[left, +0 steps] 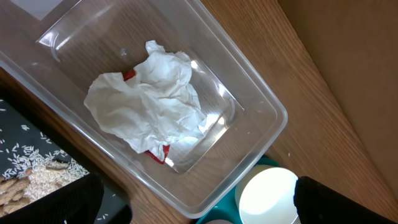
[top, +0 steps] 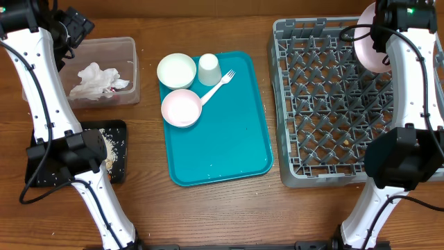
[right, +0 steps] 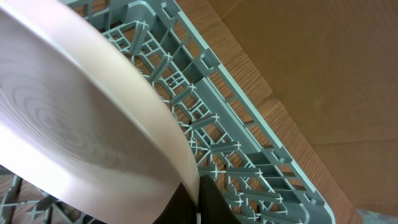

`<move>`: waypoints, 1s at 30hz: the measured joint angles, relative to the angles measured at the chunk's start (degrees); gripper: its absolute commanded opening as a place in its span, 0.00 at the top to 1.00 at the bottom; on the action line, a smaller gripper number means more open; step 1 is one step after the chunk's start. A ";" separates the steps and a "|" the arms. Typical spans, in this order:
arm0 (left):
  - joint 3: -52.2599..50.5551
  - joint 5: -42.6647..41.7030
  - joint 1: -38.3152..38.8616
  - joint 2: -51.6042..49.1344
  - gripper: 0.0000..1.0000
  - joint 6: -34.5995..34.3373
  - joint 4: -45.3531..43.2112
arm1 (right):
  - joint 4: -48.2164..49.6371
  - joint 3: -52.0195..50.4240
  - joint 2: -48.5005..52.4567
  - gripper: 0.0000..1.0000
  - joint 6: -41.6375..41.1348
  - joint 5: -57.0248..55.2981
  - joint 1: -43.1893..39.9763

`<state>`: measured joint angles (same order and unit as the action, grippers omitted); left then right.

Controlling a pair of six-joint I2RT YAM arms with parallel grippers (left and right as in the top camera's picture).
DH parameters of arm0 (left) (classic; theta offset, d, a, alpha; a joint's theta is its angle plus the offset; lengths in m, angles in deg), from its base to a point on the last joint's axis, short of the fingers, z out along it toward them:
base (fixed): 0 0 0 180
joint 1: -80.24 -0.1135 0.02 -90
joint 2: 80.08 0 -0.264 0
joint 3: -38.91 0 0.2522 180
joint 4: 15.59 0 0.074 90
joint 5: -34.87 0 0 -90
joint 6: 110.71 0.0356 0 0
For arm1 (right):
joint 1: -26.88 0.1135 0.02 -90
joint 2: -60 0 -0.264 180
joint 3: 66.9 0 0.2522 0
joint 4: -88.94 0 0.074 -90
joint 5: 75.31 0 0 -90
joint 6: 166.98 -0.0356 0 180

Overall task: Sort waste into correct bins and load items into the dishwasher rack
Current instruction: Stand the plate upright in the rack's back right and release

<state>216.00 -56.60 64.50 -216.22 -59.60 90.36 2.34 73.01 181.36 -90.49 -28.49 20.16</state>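
Note:
My right gripper [top: 380, 40] [right: 198, 200] is shut on the rim of the pale pink plate [top: 366, 47] [right: 81, 124], holding it on edge above the far right part of the grey dishwasher rack [top: 326, 104] [right: 242, 130]. My left gripper [top: 72, 28] [left: 199, 210] stands open and empty over the clear tub [top: 128, 62] [left: 261, 106], which holds crumpled white napkins [top: 94, 80] [left: 149, 102] and a red wrapper [left: 159, 155]. The black tray [top: 116, 128] [left: 15, 124] carries rice [left: 40, 174]. A white bowl, a pale pink bowl, a cup [top: 209, 68] and a fork [top: 219, 85] lie on the teal tray.
The teal serving tray [top: 222, 139] lies mid-table between the bins and the rack. The nearer bowl [left: 267, 196] shows beside the tub's corner in the left wrist view. Both arm bases stand at the table's front edge.

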 measured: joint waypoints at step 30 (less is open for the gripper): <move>-0.02 0.00 0.00 0.00 0.00 0.00 0.00 | -1.22 14.64 -2.93 0.00 -4.17 50.93 7.61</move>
<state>215.97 -56.60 64.50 -216.22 -59.60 90.36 1.12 87.65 178.43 -94.67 22.44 27.77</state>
